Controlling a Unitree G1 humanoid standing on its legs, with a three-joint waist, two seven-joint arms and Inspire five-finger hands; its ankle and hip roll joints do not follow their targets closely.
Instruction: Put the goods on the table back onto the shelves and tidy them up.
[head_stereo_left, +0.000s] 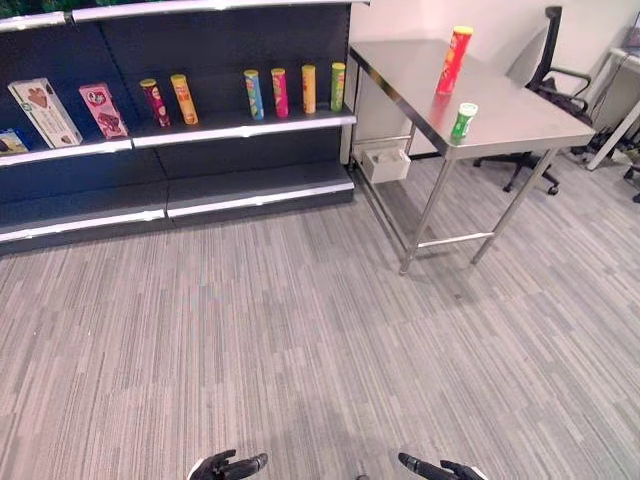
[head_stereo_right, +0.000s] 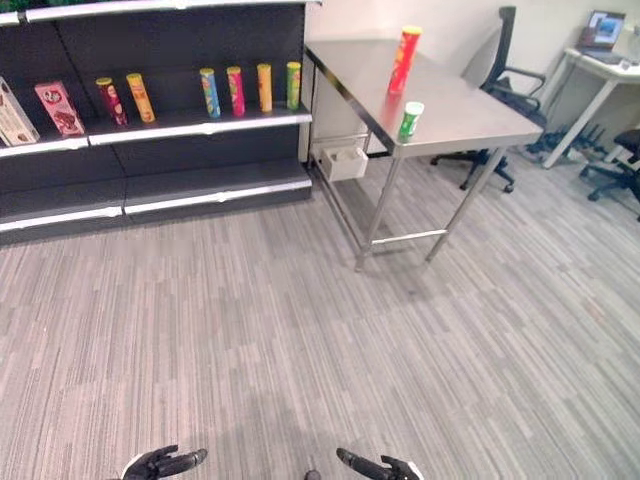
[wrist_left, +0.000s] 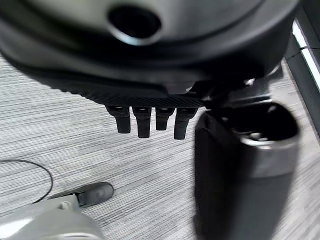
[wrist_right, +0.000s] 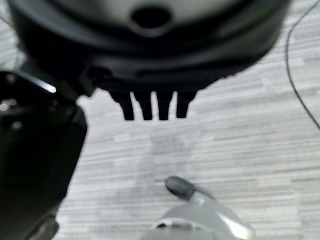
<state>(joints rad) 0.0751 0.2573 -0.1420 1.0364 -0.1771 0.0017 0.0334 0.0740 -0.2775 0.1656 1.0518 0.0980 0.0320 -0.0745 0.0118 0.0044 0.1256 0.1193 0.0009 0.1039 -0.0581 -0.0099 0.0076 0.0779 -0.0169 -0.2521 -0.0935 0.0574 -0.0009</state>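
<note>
A tall red can (head_stereo_left: 454, 60) and a short green can (head_stereo_left: 463, 121) stand on the steel table (head_stereo_left: 500, 125) at the far right. The dark shelves (head_stereo_left: 200, 130) at the far left carry several tall cans (head_stereo_left: 295, 90) and snack boxes (head_stereo_left: 45, 112) on the middle board. My left hand (head_stereo_left: 228, 466) and right hand (head_stereo_left: 435, 468) hang low at the near edge, far from the table. Both are open with straight fingers (wrist_left: 142, 121) and hold nothing; the right hand's fingers (wrist_right: 152, 107) point at the carpet.
Grey striped carpet lies between me and the shelves. A black office chair (head_stereo_left: 545, 75) stands behind the table, a white desk (head_stereo_right: 600, 75) with a laptop further right. A small white box (head_stereo_left: 385, 163) sits on the floor by the shelf end.
</note>
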